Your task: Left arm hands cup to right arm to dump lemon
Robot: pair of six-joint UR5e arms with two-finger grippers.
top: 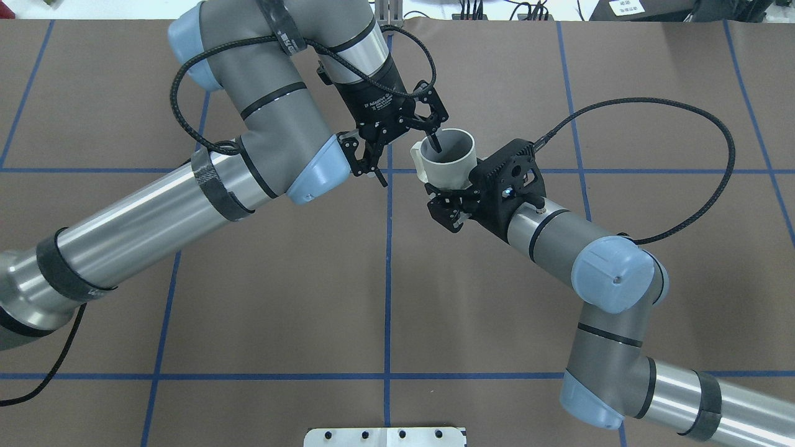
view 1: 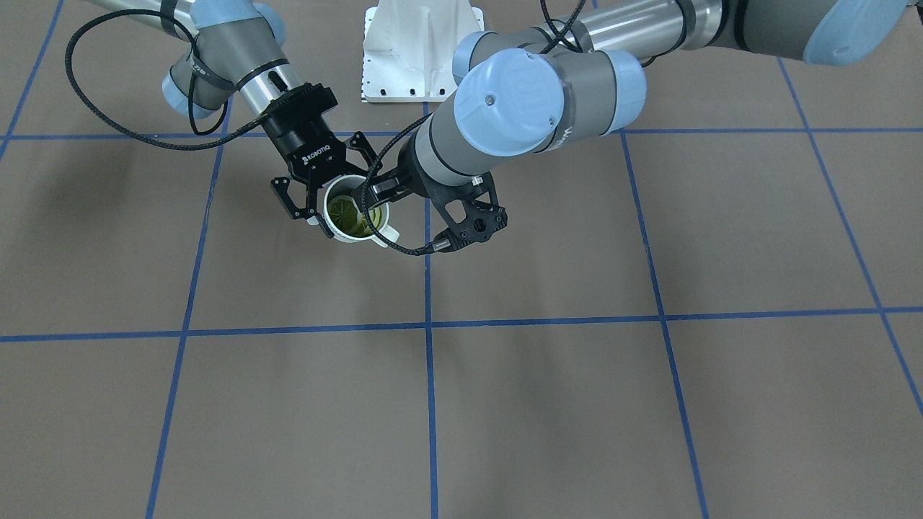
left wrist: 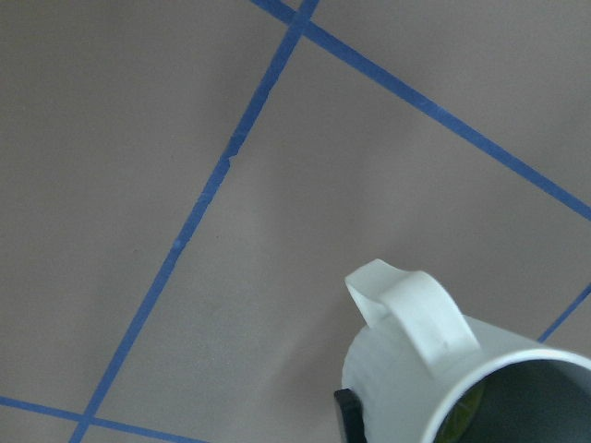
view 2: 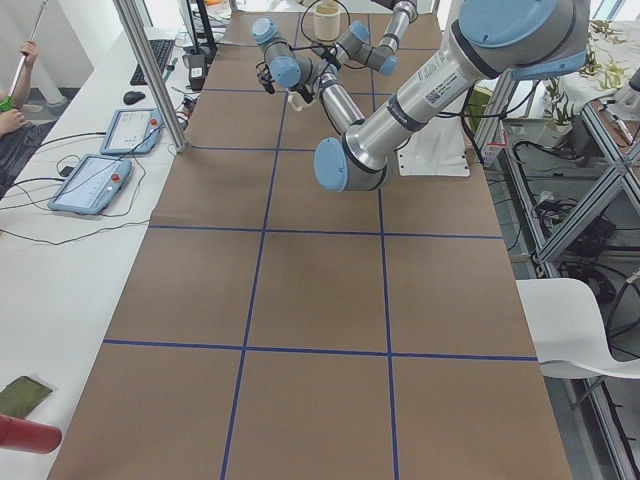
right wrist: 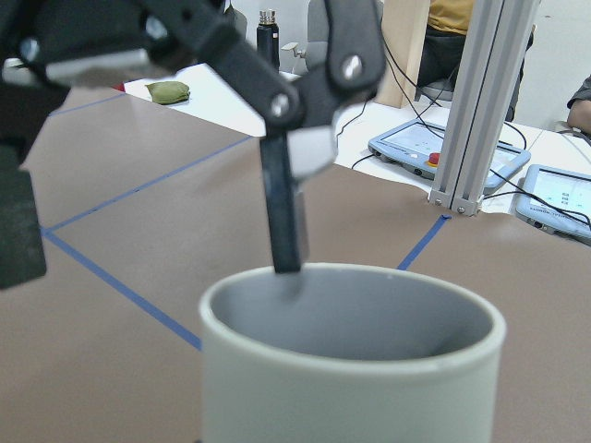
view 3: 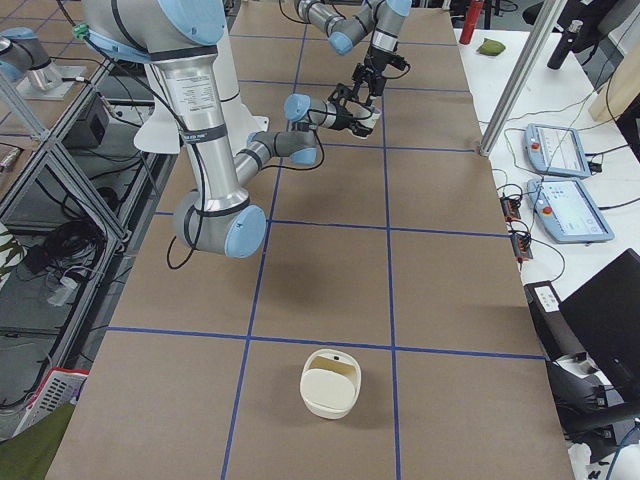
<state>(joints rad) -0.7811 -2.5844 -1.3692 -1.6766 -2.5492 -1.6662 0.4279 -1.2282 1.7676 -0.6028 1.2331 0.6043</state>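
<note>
The white cup (top: 448, 162) hangs in the air over the far middle of the table, mouth up. The yellow-green lemon (view 1: 347, 215) lies inside it and also shows in the left wrist view (left wrist: 469, 408). My right gripper (top: 449, 203), marked ROBOTIQ (view 1: 314, 154), is shut on the cup's body from the side. My left gripper (top: 407, 158) is open. One of its fingers (right wrist: 283, 217) dips inside the rim, and the other stands well clear of the cup. The cup's handle (left wrist: 414, 309) points toward the left arm.
The white base plate (view 1: 420, 54) sits between the arms. A white basket-like container (view 3: 330, 382) stands on the table at the right end. An aluminium post (view 3: 520, 75) and tablets (view 3: 565, 210) are on the side bench. Braided cables (top: 671, 180) loop off both wrists.
</note>
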